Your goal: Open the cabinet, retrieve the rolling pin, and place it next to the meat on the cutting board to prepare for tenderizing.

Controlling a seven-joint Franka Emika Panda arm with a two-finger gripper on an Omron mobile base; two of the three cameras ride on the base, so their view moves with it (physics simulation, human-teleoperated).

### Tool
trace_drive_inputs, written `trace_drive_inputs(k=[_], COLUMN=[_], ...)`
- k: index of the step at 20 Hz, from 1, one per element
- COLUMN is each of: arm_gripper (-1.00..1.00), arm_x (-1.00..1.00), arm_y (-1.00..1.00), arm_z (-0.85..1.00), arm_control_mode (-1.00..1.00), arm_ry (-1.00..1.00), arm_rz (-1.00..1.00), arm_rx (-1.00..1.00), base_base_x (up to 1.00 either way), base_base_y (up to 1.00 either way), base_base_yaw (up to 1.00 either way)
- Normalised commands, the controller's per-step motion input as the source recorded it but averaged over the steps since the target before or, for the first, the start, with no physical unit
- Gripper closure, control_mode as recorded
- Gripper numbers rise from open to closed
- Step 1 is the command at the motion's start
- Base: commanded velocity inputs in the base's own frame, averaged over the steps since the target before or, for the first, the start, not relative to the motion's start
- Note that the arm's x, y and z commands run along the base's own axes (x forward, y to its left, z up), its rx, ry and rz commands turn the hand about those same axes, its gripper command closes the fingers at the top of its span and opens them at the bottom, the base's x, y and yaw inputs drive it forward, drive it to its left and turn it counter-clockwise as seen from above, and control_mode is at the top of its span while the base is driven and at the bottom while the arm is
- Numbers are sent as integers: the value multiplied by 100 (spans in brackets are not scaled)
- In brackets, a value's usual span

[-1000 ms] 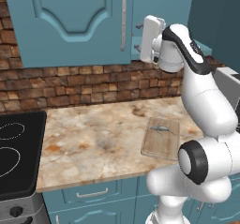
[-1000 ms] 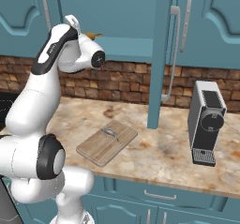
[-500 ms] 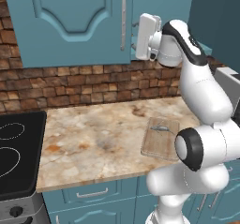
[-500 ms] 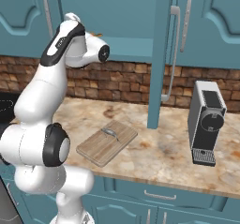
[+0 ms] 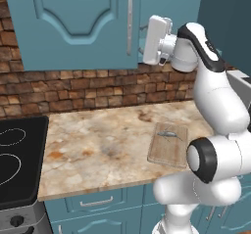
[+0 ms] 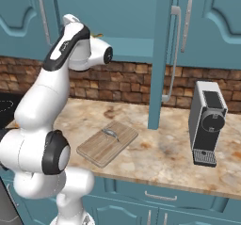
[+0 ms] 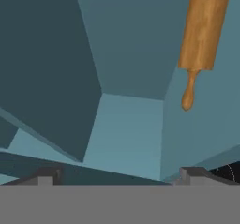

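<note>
Door-opening step: the end effector (image 7: 117, 174), jaws apart and empty, faces into the open teal-blue wall cabinet (image 7: 131, 40), where the tan wooden rolling pin (image 7: 201, 28) apparently lies. Next: back away, swinging the left door wider open.

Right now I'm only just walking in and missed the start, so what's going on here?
The robot's gripper, open and empty, is reaching up into the opened cabinet, where the rolling pin lies inside, not yet grasped. On the counter below, the cutting board holds the meat and waits for the pin.
</note>
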Motion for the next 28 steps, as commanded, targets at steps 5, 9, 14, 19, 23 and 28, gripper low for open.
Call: trace_drive_inputs(k=[5,9,14,19,23,28], arm_gripper=[-100,-100,-100,-100,-100,-100], arm_x=[-72,-79,-83,-83,-88,-91], arm_y=[80,97,100,100,100,100], arm_z=[0,-3,-8,-11,-13,-14], arm_control_mode=[-100,-100,-100,-100,-100,-100], arm_ry=[-10,-12,-10,-9,-9,-10], arm_rz=[8,11,15,16,17,18], arm_rx=[0,0,0,0,0,0], base_base_x=[0,0,0,0,0,0], base_base_y=[0,0,0,0,0,0], base_base_yaw=[0,0,0,0,0,0])
